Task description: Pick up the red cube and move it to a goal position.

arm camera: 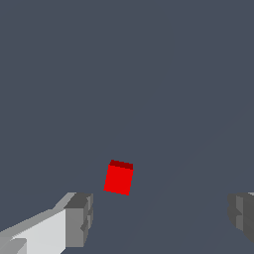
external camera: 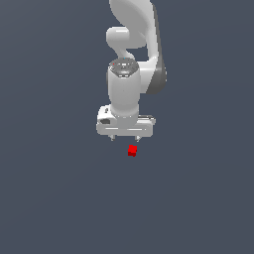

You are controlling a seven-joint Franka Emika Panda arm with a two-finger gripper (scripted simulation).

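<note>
Red cube [external camera: 132, 150] sits free, apart from spread pincer [external camera: 124, 139].

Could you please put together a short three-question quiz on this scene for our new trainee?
1. True or false: the gripper is already shut on the red cube.
2. In the wrist view, where does the red cube sit relative to the two fingertips? A) clamped between them B) apart from both, touching neither C) resting on top of one
3. Fill in: the gripper's jaws stand ____.

Key: 1 false; 2 B; 3 open.
</note>
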